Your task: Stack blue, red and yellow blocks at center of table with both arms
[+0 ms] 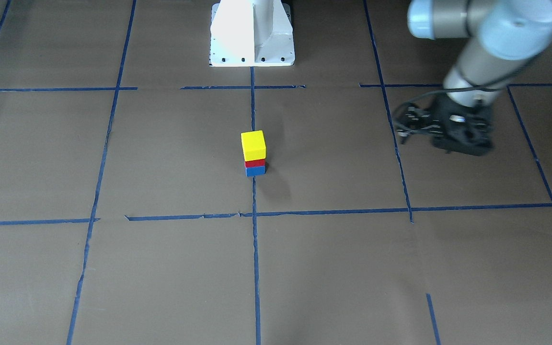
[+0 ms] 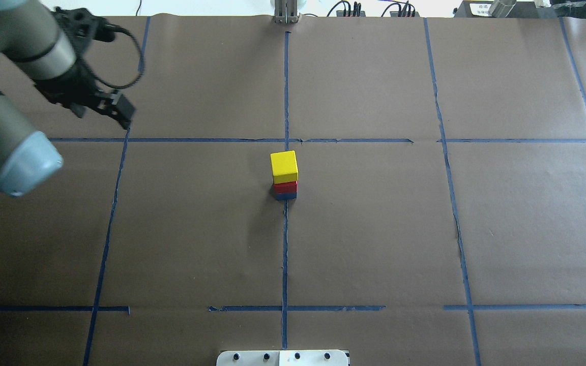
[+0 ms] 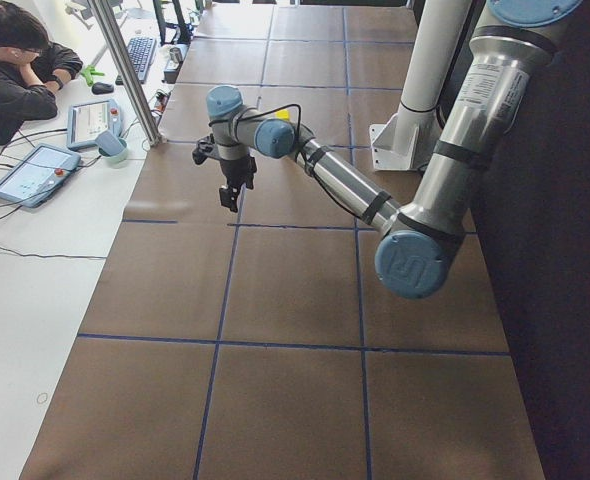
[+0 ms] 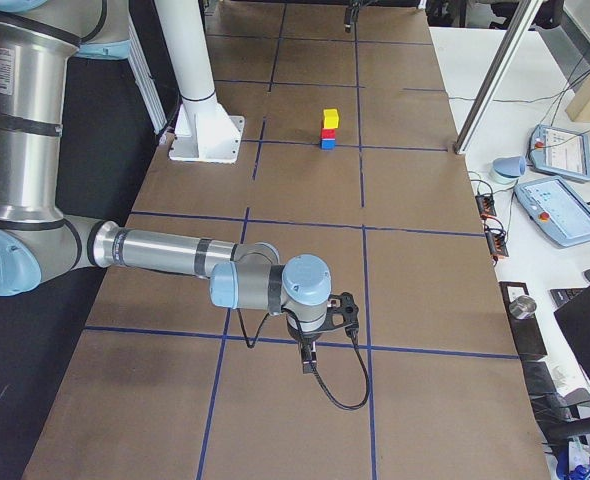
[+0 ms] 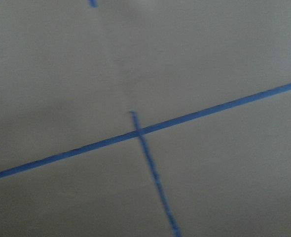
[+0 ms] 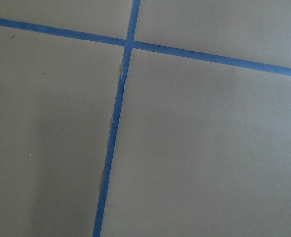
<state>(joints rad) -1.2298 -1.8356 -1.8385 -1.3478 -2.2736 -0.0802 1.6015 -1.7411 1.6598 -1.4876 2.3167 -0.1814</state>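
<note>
3 blocks stacked at desk (image 1: 161, 268) centre: yellow block (image 1: 253, 145) on red block (image 1: 255, 163) on blue block (image 1: 255, 170). Of left gripper (image 2: 124, 114) and right gripper (image 4: 308, 361), both well away, the left's jaws are open, the right's jaws' state cannot be told; job looks finished, so retract wide.

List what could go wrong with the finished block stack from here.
1. The yellow cube-shaped block tops the red block and the blue block in a narrow, free-standing tower; a jolt to the paper-covered table might topple it.
2. The left gripper is well away from the tower; a low sweep through the centre could clip it.
3. Its looped black cable hangs slack and might snag during a move.
</note>
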